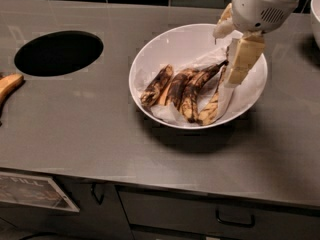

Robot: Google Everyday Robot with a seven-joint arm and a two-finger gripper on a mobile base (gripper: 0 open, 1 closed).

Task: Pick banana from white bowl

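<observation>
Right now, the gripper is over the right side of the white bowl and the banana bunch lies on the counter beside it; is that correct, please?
Not quite: the camera view shows the banana lying inside the white bowl, not on the counter beside it. The gripper is indeed over the bowl's right side.

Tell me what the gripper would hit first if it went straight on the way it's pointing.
Most likely the bunch of overripe brown-black-blotched yellow bananas, lying in the wide glossy white bowl. The gripper hangs over the bunch's right end, pointing down into the bowl; depth is unclear.
</observation>
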